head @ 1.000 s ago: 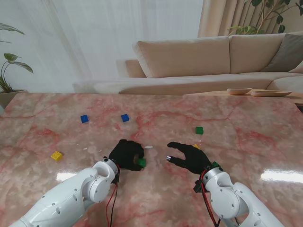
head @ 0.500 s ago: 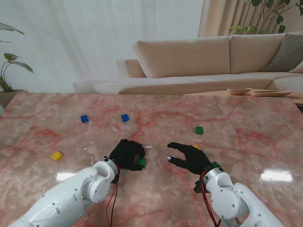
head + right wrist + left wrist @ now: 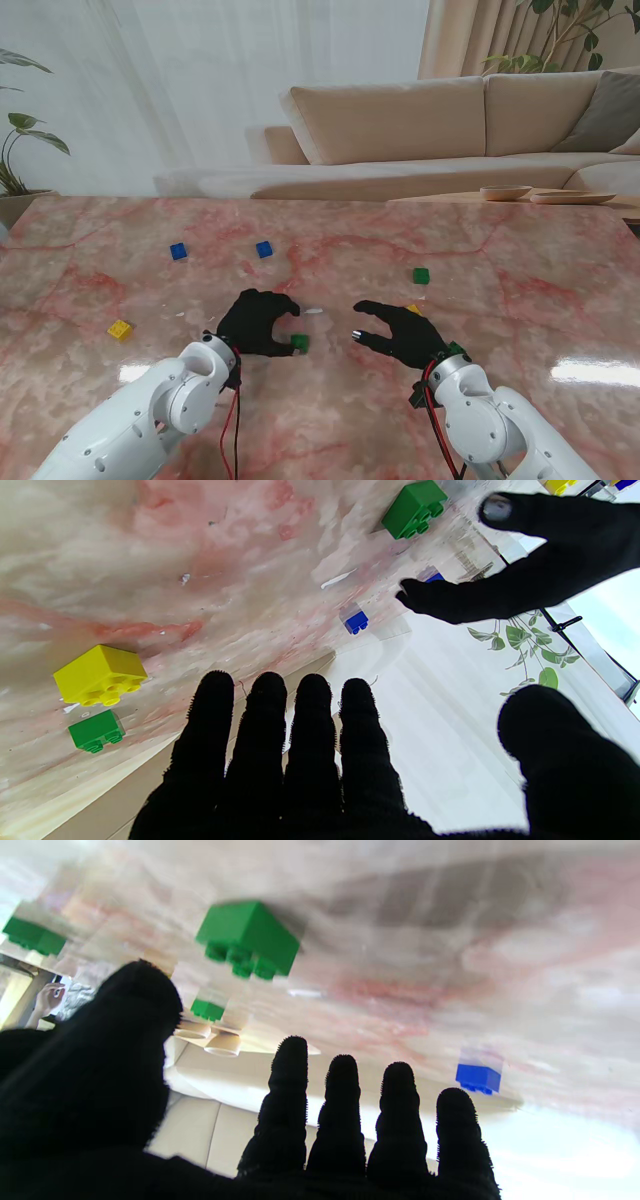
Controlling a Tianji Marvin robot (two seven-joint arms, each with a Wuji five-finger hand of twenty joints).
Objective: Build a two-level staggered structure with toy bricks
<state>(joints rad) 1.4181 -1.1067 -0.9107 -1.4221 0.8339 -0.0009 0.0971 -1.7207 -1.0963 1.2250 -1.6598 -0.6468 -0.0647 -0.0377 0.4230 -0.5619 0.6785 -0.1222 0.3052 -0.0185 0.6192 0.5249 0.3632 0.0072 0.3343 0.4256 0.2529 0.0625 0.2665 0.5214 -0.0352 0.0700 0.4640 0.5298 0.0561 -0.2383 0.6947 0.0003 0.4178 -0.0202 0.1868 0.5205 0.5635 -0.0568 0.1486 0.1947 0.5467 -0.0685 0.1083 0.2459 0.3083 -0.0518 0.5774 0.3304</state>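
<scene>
Stand view: left robot hand (image 3: 255,322) spread wide beside the green brick (image 3: 299,343), holding nothing; right robot hand (image 3: 400,333) open too. Pinch the brick's sides squarely.

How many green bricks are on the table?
3: one green brick beside the left hand, another green brick farther from me, on the right, and one by the right wrist. The hands may hide others.
</scene>
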